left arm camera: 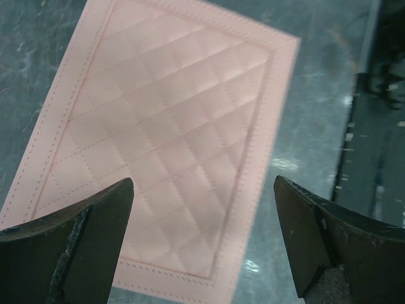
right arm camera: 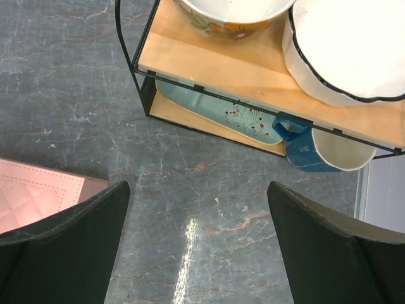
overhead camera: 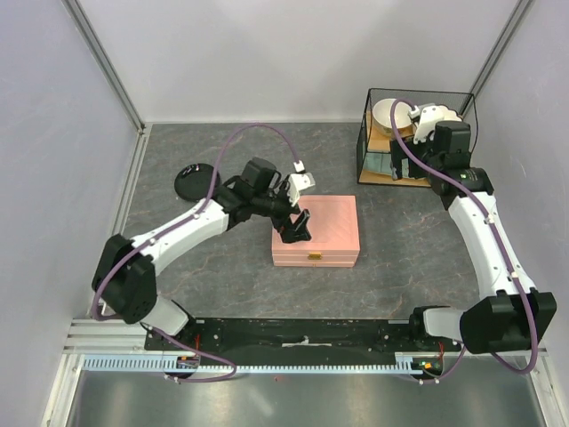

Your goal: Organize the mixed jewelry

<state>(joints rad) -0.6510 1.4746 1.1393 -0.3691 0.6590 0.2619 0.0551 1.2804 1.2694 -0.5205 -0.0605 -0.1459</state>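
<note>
- The table (overhead camera: 178, 267) is a grey, marbled surface closed in by pale walls, with a metal rail along its left edge.
- A black round dish (overhead camera: 194, 182) lies at the far left of the table, well apart from the pink box.
- The mixed jewelry is too small to make out in any view, so its place, its long axis and which way it points cannot be told.
- The left gripper (left arm camera: 202, 183) hovers over the left part of the pink box (overhead camera: 324, 222). Its two dark fingers (left arm camera: 95, 228) are spread wide, hold nothing, and show the quilted lid between them.
- The box sits near the table's middle with its lid down. Its long side runs left to right, and a small gold clasp is on the side facing the arm bases.
- The right gripper (right arm camera: 196, 190) hangs over bare table between the box and the rack, its fingers wide apart and gripping nothing.
- A black wire rack (overhead camera: 418, 93) stands at the far right corner. Its wooden shelf carries a bowl (right arm camera: 231, 12) and a white pot (right arm camera: 354, 50), with a teal plate (right arm camera: 221, 111) and a blue mug (right arm camera: 316, 149) below.
</note>
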